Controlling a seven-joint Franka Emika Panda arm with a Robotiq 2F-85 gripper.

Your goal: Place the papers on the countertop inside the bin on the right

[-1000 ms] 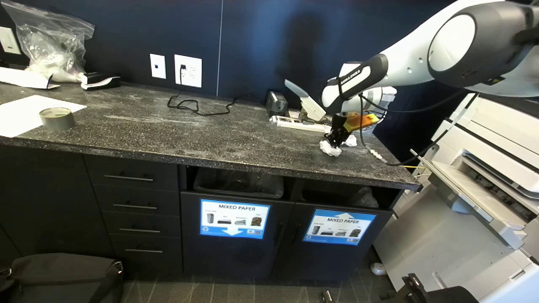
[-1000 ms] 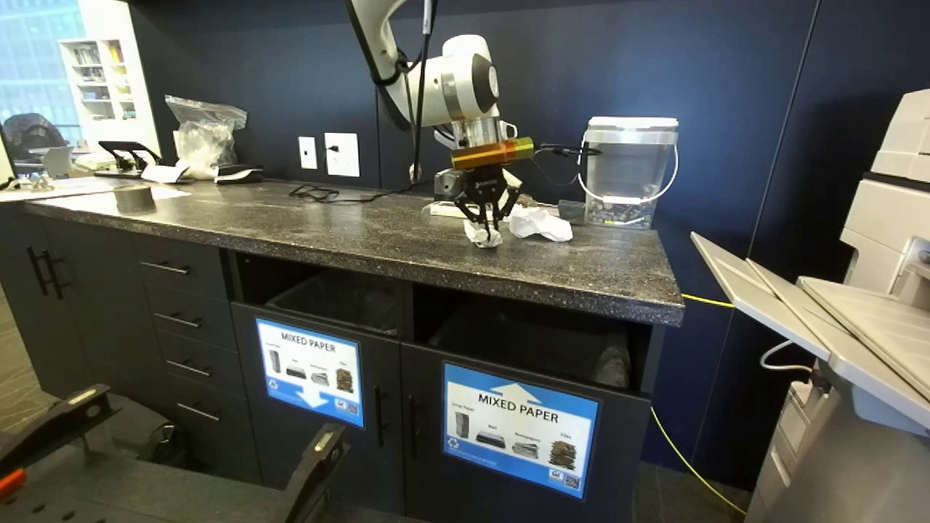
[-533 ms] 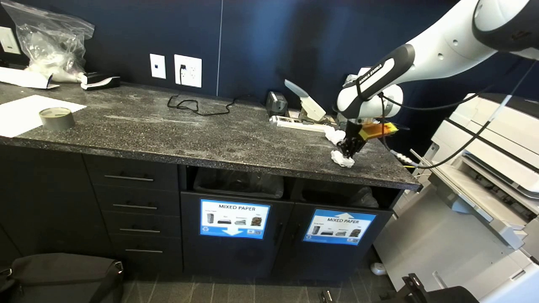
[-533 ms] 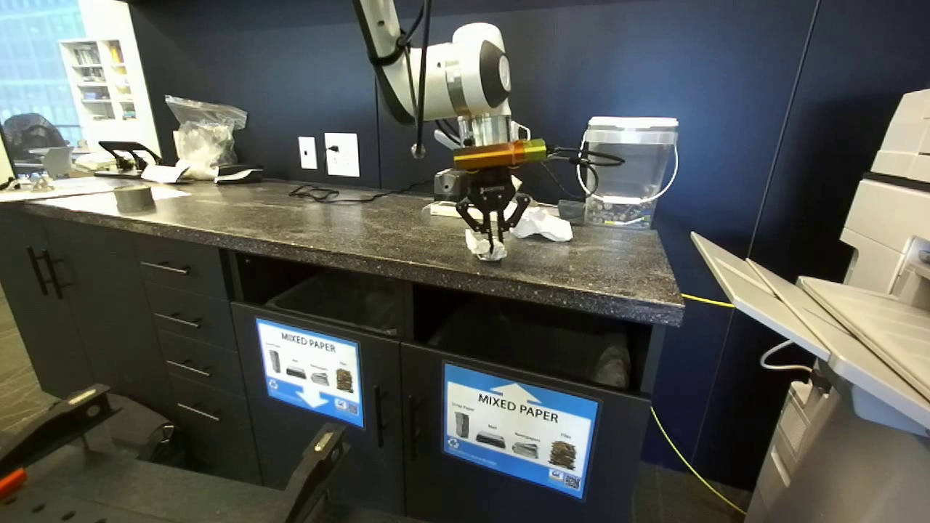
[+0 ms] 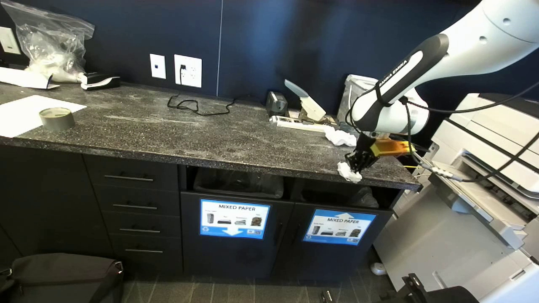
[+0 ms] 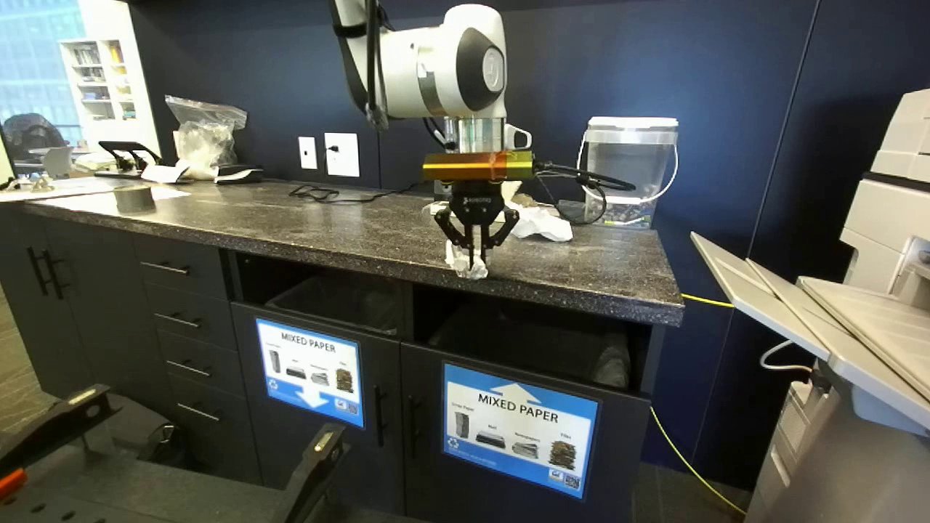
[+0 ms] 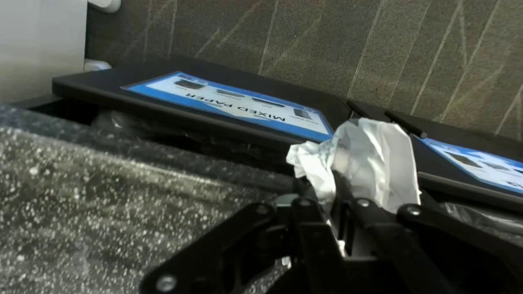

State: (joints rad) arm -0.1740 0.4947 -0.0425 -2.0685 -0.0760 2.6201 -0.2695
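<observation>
Far left in an exterior view: clear bag [image 5: 52,54], flat sheet [image 5: 21,111] near it, tape [image 5: 57,121] on the sheet, all on the counter [image 5: 219,139], dark grey and speckled. Lower down, drawers [image 5: 134,202]. Then outlet [image 5: 188,70], thin black cord [image 5: 196,111] lying on the counter, twin bin [image 5: 227,254] under the front edge. Next, black box [image 5: 276,104] toward the back. Right of that, back wad [image 5: 340,137], white, crumpled, lies loose on the counter. Below, the bin [image 5: 313,261], blue label [image 5: 339,226] with arrow up. Then front wad [image 5: 349,173], at the fingertips, overlapping the counter's front edge in both exterior views; touching the edge or just over it, can't tell. The gripper [image 6: 478,259] points down, fingers narrow, pinched on the front wad. Wrist view: that wad overlaps a corner of the bin's label. Translucent tub [image 6: 631,167] at the back, white lid. Last, printer [image 5: 454,214], near the counter's right end.
</observation>
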